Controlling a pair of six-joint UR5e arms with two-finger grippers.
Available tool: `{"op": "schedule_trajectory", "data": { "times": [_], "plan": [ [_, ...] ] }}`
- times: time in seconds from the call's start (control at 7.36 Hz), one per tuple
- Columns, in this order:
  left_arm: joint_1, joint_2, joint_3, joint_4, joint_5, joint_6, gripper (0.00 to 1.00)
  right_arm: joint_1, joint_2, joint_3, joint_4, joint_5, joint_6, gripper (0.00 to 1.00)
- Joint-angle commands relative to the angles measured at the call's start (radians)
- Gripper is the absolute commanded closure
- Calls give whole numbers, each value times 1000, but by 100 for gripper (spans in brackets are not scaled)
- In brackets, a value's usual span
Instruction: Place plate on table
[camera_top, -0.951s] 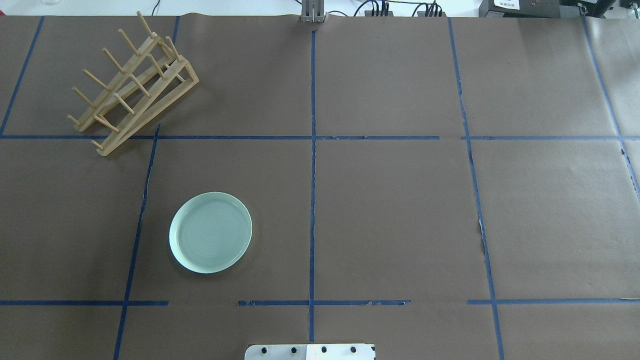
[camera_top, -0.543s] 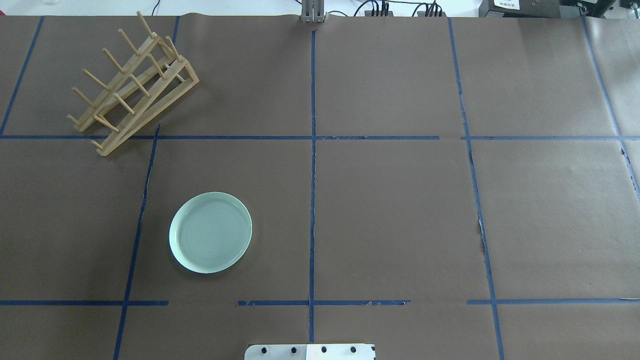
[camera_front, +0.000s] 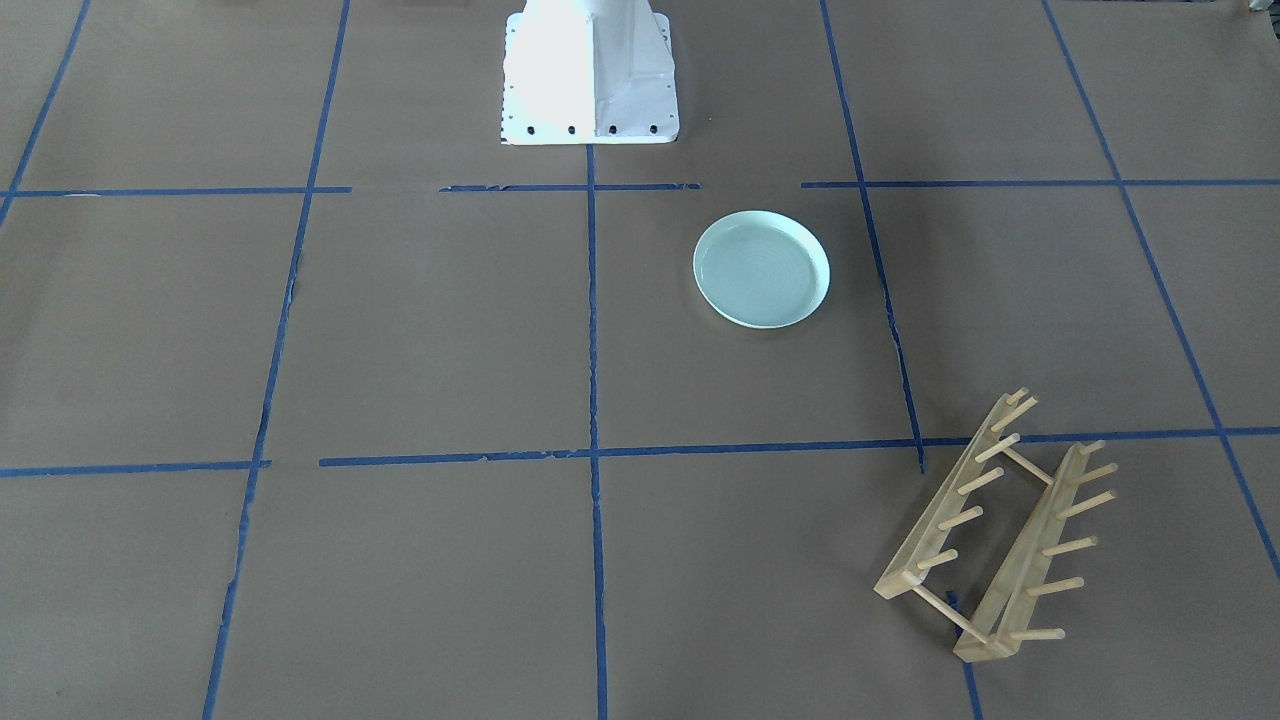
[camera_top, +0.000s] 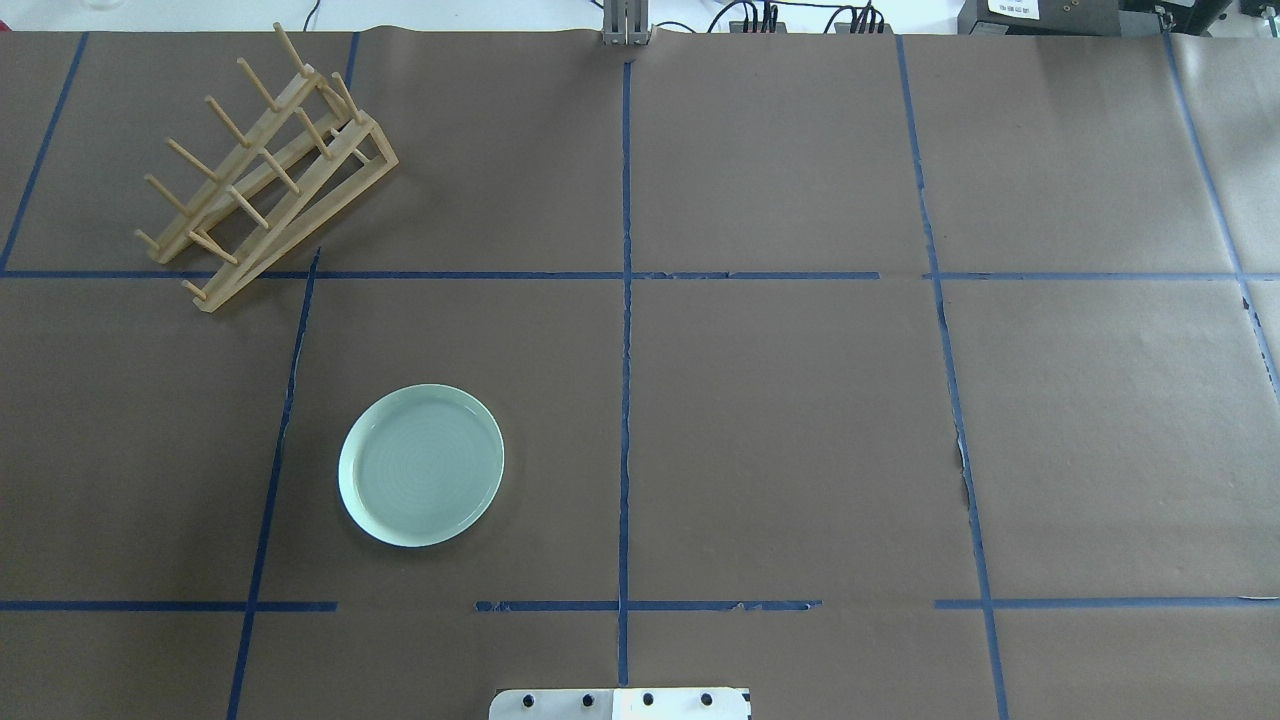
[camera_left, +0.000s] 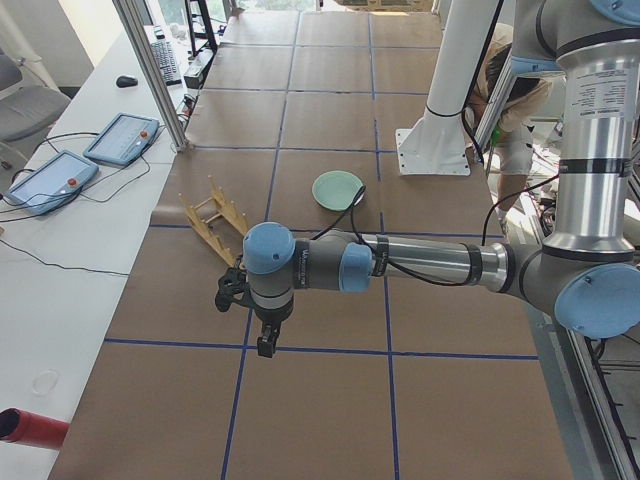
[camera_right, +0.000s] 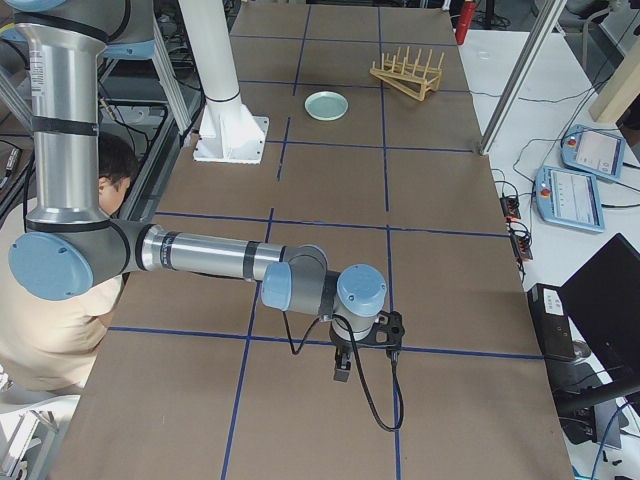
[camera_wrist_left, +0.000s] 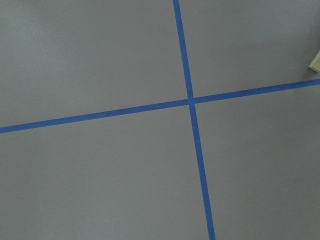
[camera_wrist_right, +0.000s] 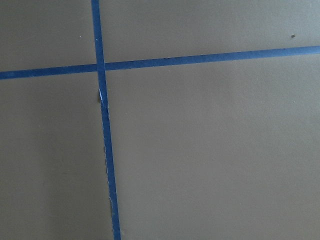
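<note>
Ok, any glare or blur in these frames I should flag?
Front-facing view: the white robot base is blown out by glare. Overhead view: the plate is sharp, rings visible, faint shadow beneath. Both wrist views: evenly lit, tape lines slightly soft.

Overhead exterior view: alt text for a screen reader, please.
A round pale mint-green plate lies flat on the brown paper-covered table gridded with blue tape, left of centre. A light wooden peg rack stands apart from it at the far left. The white robot base plate shows at the near edge.
</note>
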Motion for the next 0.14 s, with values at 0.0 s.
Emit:
{"op": "schedule_trajectory", "data": {
  "times": [0.0],
  "plan": [
    [0, -2, 0, -1, -1, 0, 0, 0, 0, 0, 0, 0, 0, 0]
  ]
}}
